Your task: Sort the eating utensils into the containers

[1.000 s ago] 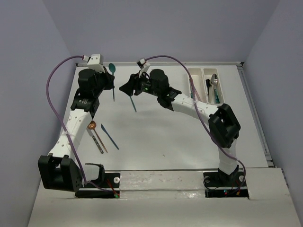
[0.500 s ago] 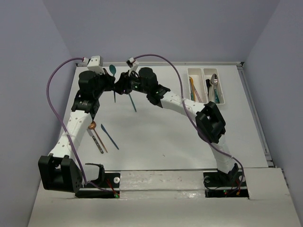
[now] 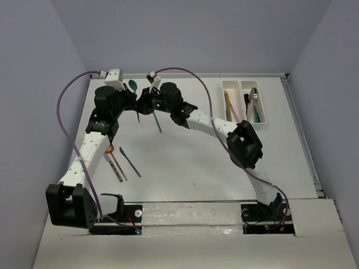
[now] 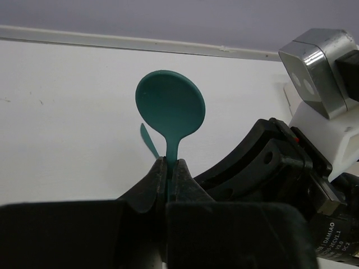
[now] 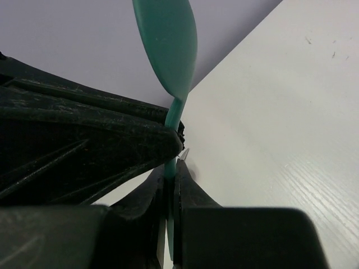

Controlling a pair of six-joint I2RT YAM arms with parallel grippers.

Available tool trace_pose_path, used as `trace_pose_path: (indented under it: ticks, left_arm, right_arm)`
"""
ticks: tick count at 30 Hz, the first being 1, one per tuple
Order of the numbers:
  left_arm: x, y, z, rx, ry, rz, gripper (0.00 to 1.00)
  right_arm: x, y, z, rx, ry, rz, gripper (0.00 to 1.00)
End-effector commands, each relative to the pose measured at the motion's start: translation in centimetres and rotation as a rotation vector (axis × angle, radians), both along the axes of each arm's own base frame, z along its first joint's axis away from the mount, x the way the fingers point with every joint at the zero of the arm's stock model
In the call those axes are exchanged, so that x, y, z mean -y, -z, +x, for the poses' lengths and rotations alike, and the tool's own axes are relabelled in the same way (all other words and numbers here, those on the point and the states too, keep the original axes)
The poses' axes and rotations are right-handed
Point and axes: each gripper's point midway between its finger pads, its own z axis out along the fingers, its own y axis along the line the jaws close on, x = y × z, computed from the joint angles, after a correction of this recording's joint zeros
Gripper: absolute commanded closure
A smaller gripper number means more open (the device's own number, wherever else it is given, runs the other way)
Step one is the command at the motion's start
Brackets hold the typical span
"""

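Observation:
A teal spoon [image 3: 132,84] is held upright above the table's far left, round bowl up [image 4: 170,109]. My left gripper [image 4: 168,162] is shut on its handle just under the bowl. My right gripper [image 5: 171,168] is shut on the same handle [image 5: 174,115], right next to the left fingers [image 5: 84,140]. In the top view the two grippers meet, left [image 3: 133,102] and right [image 3: 145,104]. The two joined white containers [image 3: 240,85] at the far right hold several utensils, among them a silver-bowled spoon [image 3: 253,94].
A teal knife [image 3: 157,121] lies on the table below the right wrist. Near the left arm lie a blue knife [image 3: 130,161], a copper spoon [image 3: 109,149] and a pale-handled utensil [image 3: 116,169]. The back wall is close behind both grippers.
My right arm has swung left up to the left gripper, and its jaws have closed on the teal spoon's handle. The left arm has barely moved.

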Motion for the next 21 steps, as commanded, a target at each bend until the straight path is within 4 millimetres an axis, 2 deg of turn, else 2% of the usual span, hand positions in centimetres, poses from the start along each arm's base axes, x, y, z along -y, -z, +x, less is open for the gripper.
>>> trace_pose_path:
  ticks: [1,2,3,4,6,7,8,9,10,11,12,13,15,16,18,19,21]
  left_arm:
    - [-0.2,-2.4,-0.1,0.096,0.001,0.026,0.78]
    - [-0.3,-2.3,-0.2,0.096,0.005,0.045,0.53]
    - [-0.3,-2.2,-0.2,0.095,0.005,0.053,0.33]
    - [-0.5,-2.1,-0.3,0.092,0.004,0.063,0.01]
    - [-0.8,-2.3,-0.4,0.094,-0.005,0.090,0.01]
    - [-0.9,-2.3,-0.4,0.095,-0.006,0.098,0.01]
    - [-1.0,-2.4,-0.5,0.097,-0.008,0.105,0.01]
    - [-1.3,-2.8,-0.5,0.106,-0.012,0.111,0.01]
    - [-1.4,-2.9,-0.5,0.110,-0.014,0.116,0.01]
    - [-1.5,-2.9,-0.5,0.112,-0.012,0.116,0.01]
    - [-1.9,-2.9,-0.4,0.110,-0.018,0.119,0.01]
    - [-2.2,-2.9,-0.3,0.113,-0.022,0.118,0.01]
    - [-2.6,-2.1,-0.1,0.101,-0.026,0.111,0.01]
    - [-2.7,-2.1,0.0,0.105,-0.026,0.108,0.01]
    - [-2.9,-1.6,0.0,0.096,-0.019,0.101,0.01]
    - [-2.8,-1.5,0.1,0.095,-0.014,0.100,0.01]
    - [-2.9,-1.3,0.1,0.091,-0.006,0.100,0.01]
  right_arm:
    - [1.3,-4.1,-1.1,0.067,-0.014,0.040,1.00]
    - [1.9,-4.4,-1.3,0.074,-0.026,0.036,1.00]
    - [2.7,-4.3,-1.2,0.068,-0.032,0.024,1.00]
    - [4.7,-4.8,-1.0,0.065,-0.043,0.019,1.00]
    - [7.7,-4.4,-0.4,0.055,-0.041,-0.019,1.00]
    - [9.7,-2.6,0.0,0.019,-0.026,-0.059,1.00]
    - [11.7,-2.1,0.5,0.003,-0.013,-0.081,1.00]
    - [16.2,-3.6,2.7,0.026,0.064,-0.085,1.00]
    - [19.0,-1.0,2.6,-0.048,0.071,-0.130,1.00]
    - [21.8,-1.9,4.1,-0.041,0.127,-0.130,1.00]
    - [24.5,-0.4,3.8,-0.084,0.113,-0.146,1.00]
    - [30.1,0.0,5.3,-0.136,0.191,-0.166,1.00]
    - [35.5,2.1,5.7,-0.185,0.242,-0.245,1.00]
    - [40.2,3.1,7.2,-0.207,0.341,-0.274,1.00]
    - [44.8,4.4,8.3,-0.229,0.427,-0.334,1.00]
    - [48.2,5.7,9.4,-0.272,0.492,-0.338,1.00]
    - [50.8,6.4,10.3,-0.304,0.529,-0.317,1.00]
